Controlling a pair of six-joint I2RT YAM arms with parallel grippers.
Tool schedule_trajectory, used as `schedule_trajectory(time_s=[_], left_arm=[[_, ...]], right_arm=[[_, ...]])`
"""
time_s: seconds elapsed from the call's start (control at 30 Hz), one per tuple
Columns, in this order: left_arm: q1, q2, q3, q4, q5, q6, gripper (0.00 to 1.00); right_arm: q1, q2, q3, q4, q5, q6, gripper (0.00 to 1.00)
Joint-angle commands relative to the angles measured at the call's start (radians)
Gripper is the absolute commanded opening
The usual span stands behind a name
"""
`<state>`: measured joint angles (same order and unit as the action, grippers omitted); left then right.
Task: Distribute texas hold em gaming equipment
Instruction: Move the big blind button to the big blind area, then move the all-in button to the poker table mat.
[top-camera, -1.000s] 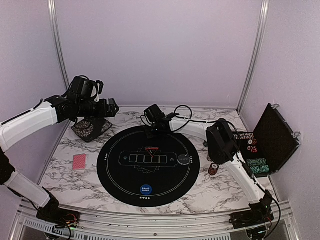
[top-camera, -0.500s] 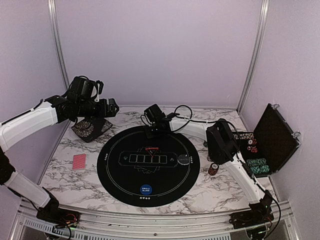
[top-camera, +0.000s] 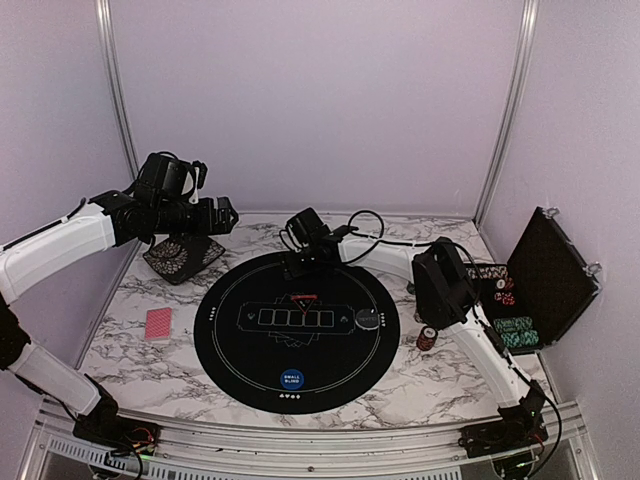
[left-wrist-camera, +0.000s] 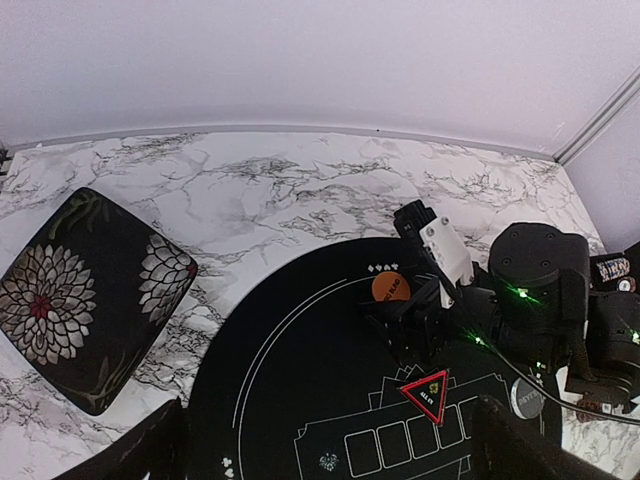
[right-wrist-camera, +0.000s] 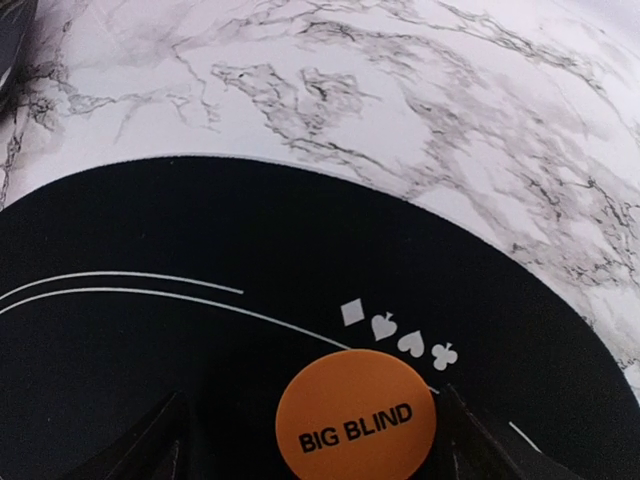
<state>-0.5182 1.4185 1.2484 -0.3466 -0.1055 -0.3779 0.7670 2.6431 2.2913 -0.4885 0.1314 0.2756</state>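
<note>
The blue button (top-camera: 291, 379) lay nearest, at the near edge of the mat (top-camera: 230, 350). The cards (top-camera: 159, 323) lay on the table left of the mat. A small pile of chips (top-camera: 428, 338) stood just right of it, near the open case (top-camera: 545, 275). A bit further in, the grey button (top-camera: 369, 320) sat at the right end of the row of card boxes. The triangle marker (top-camera: 302, 297) lay just past that row.

At the far edge of the mat, the right gripper (top-camera: 300, 264) was down low over the orange button (right-wrist-camera: 357, 415). Its fingers (right-wrist-camera: 150, 445) were spread apart. The button lay flat on the mat between them, next to the four little card signs, and neither finger seemed to touch it.

The step looked like putting the orange button at the far seat, and it looked almost done. Next, the right gripper would likely need to go straight up so it did not bump the button. Then it could go for the chips or the cards.

The left gripper (top-camera: 225, 214) hung high over the far left of the table. Its fingers (left-wrist-camera: 140, 455) were wide apart and held nothing.
</note>
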Motion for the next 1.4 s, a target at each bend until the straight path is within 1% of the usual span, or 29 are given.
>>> schedule_trajectory(time_s=[0.0,0.1,0.33,0.43,0.53,0.7,0.83,0.97,1.17,1.37], left_arm=[[0.004,-0.023,0.033,-0.024,0.003,0.002,0.99],[0.004,-0.025,0.030,-0.024,0.008,-0.002,0.99],[0.004,-0.032,0.026,-0.023,0.015,-0.017,0.99],[0.003,-0.034,0.021,-0.024,0.018,-0.021,0.99],[0.004,-0.039,0.017,-0.023,0.018,-0.025,0.99],[0.004,-0.044,0.013,-0.022,0.014,-0.027,0.99],[0.004,-0.042,0.014,-0.023,0.016,-0.031,0.99],[0.004,-0.044,0.011,-0.022,0.012,-0.030,0.99],[0.004,-0.045,0.007,-0.023,0.006,-0.028,0.99],[0.004,-0.041,0.006,-0.021,0.007,-0.029,0.99]], right_arm=[[0.004,-0.080,-0.093,-0.022,-0.050,0.010,0.84],[0.002,-0.168,-0.192,0.020,-0.087,0.004,0.88],[0.005,-0.329,-0.387,0.083,-0.121,-0.011,0.88],[0.005,-0.412,-0.490,0.122,-0.121,-0.025,0.84],[0.005,-0.493,-0.596,0.154,-0.100,-0.061,0.75],[0.006,-0.596,-0.774,0.228,-0.094,-0.208,0.64],[0.006,-0.610,-0.825,0.233,-0.136,-0.333,0.56],[0.008,-0.611,-0.867,0.257,-0.195,-0.380,0.48],[0.025,-0.600,-0.891,0.265,-0.228,-0.385,0.48],[0.060,-0.544,-0.861,0.259,-0.229,-0.378,0.47]])
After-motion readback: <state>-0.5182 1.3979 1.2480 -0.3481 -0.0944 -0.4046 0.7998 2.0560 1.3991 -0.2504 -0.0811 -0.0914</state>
